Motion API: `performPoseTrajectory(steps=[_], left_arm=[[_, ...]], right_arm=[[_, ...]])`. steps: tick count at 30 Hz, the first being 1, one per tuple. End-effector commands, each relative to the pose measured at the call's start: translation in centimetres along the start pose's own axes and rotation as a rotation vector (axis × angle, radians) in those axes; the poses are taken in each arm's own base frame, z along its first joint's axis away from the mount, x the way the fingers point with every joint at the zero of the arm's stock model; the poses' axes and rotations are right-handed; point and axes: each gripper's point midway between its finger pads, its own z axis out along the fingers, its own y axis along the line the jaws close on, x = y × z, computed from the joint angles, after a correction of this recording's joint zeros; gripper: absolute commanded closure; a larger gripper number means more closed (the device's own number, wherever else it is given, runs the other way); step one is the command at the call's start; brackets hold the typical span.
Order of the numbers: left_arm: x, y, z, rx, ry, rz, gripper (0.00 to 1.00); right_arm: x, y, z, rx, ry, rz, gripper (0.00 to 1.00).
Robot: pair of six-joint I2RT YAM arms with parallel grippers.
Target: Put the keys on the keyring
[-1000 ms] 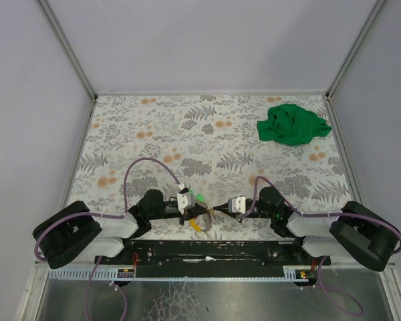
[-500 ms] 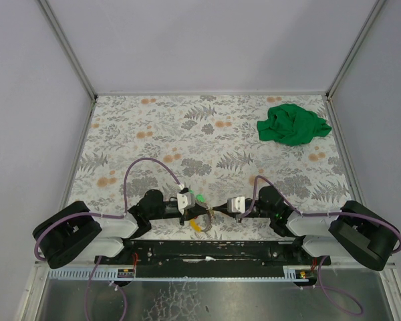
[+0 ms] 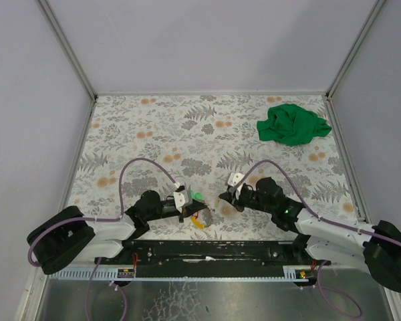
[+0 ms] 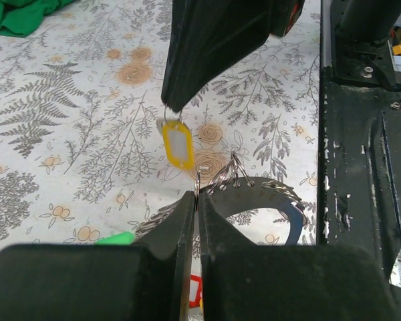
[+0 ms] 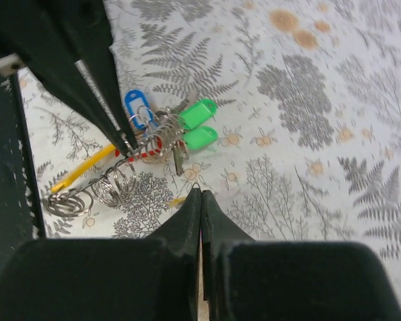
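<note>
In the left wrist view my left gripper (image 4: 197, 196) is shut on the keyring (image 4: 260, 188), a thin silvery loop strung with several small rings. A red tag (image 4: 195, 291) and a green tag (image 4: 115, 237) lie beside it. My right gripper (image 5: 200, 190) is shut on the small ring of the yellow-tagged key (image 4: 176, 144), which hangs from its tip just above the mat. In the right wrist view a blue tag (image 5: 135, 104) and two green tags (image 5: 199, 114) lie by the keyring (image 5: 113, 184). In the top view both grippers, left (image 3: 191, 211) and right (image 3: 222, 196), sit near the table's front middle.
A crumpled green cloth (image 3: 293, 124) lies at the back right of the floral mat (image 3: 154, 134). A black metal rail (image 3: 207, 251) runs along the near edge, just right of the left gripper in its wrist view (image 4: 361, 167). White walls enclose the table.
My right arm has lifted and swung back and right, drawing its gripper away from the left gripper with the yellow-tagged key. My left gripper has barely shifted and still holds the keyring.
</note>
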Motion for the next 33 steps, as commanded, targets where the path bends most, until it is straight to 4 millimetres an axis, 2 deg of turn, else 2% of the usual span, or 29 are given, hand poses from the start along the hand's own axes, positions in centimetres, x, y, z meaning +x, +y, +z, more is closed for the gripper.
performPoseTrajectory(steps=[1, 4, 7, 8, 12, 16, 19, 25, 29, 33], left_arm=[[-1.8, 1.8, -0.4, -0.104, -0.068, 0.03, 1.0], [-2.0, 2.2, -0.6, -0.134, -0.075, 0.029, 1.0], [-1.9, 2.6, -0.8, -0.158, -0.076, 0.026, 1.0], [-1.9, 2.8, -0.8, -0.168, -0.075, 0.024, 1.0], [-1.8, 3.3, -0.9, -0.203, -0.069, 0.016, 1.0], [-1.8, 3.6, -1.1, -0.221, -0.069, 0.015, 1.0], [-1.9, 3.8, -1.2, -0.233, -0.071, 0.015, 1.0], [-2.0, 3.9, -1.4, -0.248, -0.075, 0.014, 1.0], [-2.0, 4.0, -1.6, -0.26, -0.08, 0.014, 1.0], [-2.1, 4.1, -1.8, -0.268, -0.084, 0.013, 1.0]], right_arm=[[0.8, -1.0, -2.3, 0.171, 0.213, 0.278, 1.0], [0.9, -0.3, -3.3, 0.192, 0.303, 0.405, 1.0], [2.0, -0.6, -4.2, 0.263, 0.433, 0.493, 1.0], [2.9, -0.5, -4.8, 0.293, 0.502, 0.517, 1.0], [3.5, -1.6, -5.5, 0.388, 0.649, 0.539, 1.0], [4.3, -2.5, -5.0, 0.422, 0.741, 0.505, 1.0], [4.6, -3.5, -3.9, 0.437, 0.791, 0.453, 1.0], [5.2, -6.7, 0.4, 0.485, 0.759, 0.336, 1.0], [5.9, -8.1, 3.4, 0.486, 0.745, 0.298, 1.0], [6.3, -9.3, 5.0, 0.515, 0.707, 0.275, 1.0]])
